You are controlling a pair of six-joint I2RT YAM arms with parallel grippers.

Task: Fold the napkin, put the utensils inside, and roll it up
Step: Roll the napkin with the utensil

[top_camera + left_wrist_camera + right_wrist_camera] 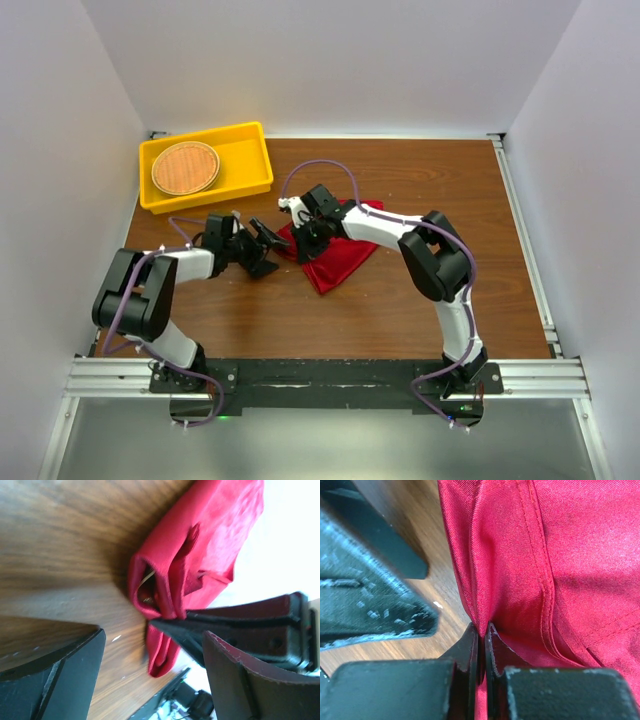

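The right gripper [482, 630] is pinched tight on a hemmed fold of the red napkin [570, 555], with cloth squeezed between its 2 fingers. The left gripper [155, 635] stands wide and holds nothing, just beside the napkin's end on the bare wooden table [420, 190]. The napkin lies bunched in several layers near the table's middle, and the right gripper's fingers meet it at that same end. Inside the open end of the fold a bright sliver [146, 578] may be the fork, though I cannot tell for certain. Well apart, at the far left, a yellow tray [150, 195] holds a round woven mat [185, 167]. The pinch seems to take only a thin edge, so a pull could slip off the slick cloth or drag 1 layer and undo the fold. If the fork is inside, tilting that open end could let it slide out. The 2 grippers are close, so they could knock together if the left one closes in.
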